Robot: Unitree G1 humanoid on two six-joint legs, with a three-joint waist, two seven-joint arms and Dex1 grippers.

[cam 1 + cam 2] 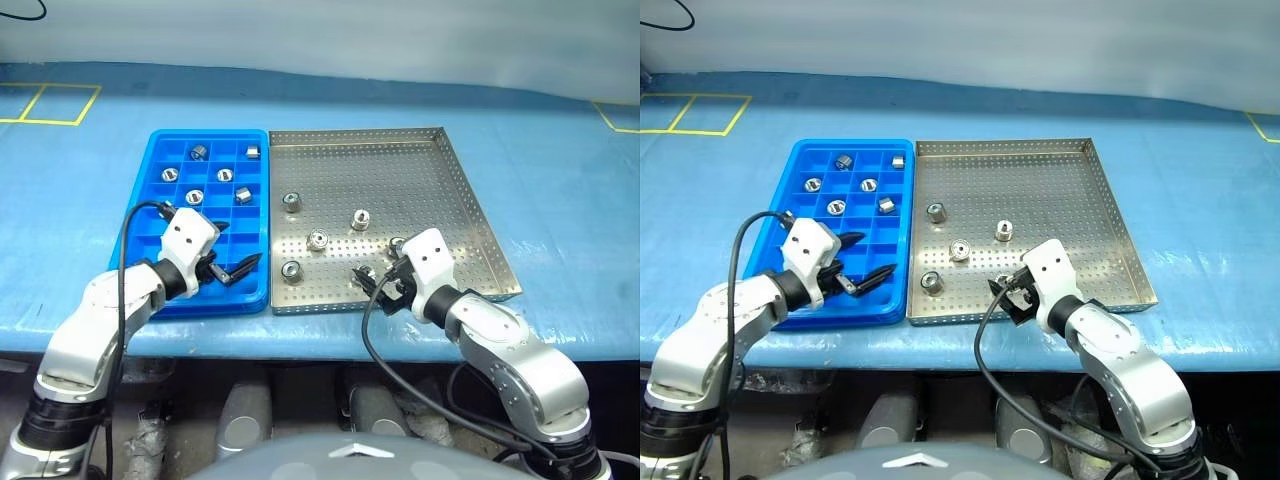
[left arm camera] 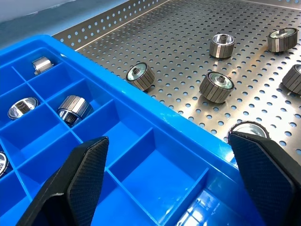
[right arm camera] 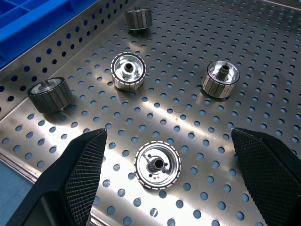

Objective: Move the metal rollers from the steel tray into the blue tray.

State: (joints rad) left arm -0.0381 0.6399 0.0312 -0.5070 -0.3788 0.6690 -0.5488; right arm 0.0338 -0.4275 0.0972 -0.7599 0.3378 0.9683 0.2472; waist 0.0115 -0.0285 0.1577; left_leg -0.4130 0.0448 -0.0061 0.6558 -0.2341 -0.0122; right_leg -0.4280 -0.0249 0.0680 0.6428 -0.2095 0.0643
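Counting rollers (image 1: pixel 318 240), I see several loose on the steel tray (image 1: pixel 455 180) and six sitting in cells of the blue tray (image 1: pixel 160 150) beside it. My left gripper (image 1: pixel 232 262) hangs wide over the blue tray, my right gripper (image 3: pixel 162 176) wide above one roller.

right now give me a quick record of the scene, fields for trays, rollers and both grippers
blue tray: on the blue table, left of and next to the steel tray
steel tray: perforated floor, low rim
rollers in blue tray: six, one per cell, far half
rollers in steel tray: at least five, scattered, near half
left gripper: open, empty, over the blue tray's near cells
right gripper: open, empty, above a roller near the steel tray's front rim
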